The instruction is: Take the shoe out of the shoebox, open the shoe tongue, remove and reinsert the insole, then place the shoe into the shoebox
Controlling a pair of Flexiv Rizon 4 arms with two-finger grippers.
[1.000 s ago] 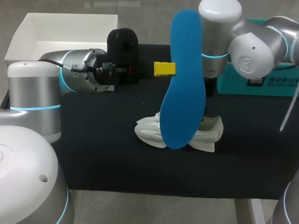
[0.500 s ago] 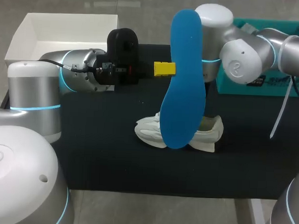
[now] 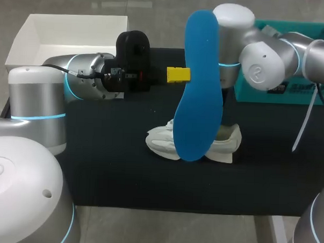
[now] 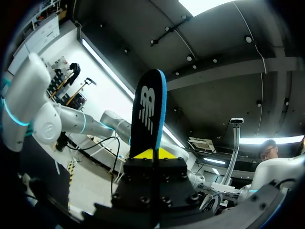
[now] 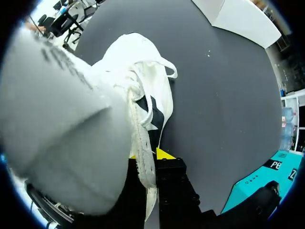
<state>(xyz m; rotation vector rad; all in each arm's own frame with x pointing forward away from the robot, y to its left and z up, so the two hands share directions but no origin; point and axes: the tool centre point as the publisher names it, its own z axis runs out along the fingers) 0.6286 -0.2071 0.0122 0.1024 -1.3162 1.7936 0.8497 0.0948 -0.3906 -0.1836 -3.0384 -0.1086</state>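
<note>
With my left gripper [image 4: 152, 153] clamping the insole [image 3: 198, 101] and my right gripper [image 5: 155, 155] pinching the shoe [image 5: 138, 71], I'm keeping the insole still above the table.

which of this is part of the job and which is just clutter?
Job:
- blue insole, upright in the left gripper
- white shoe on the mat, right gripper jaws on its edge
- white shoebox

Lying about:
- teal box
- black mat
</note>
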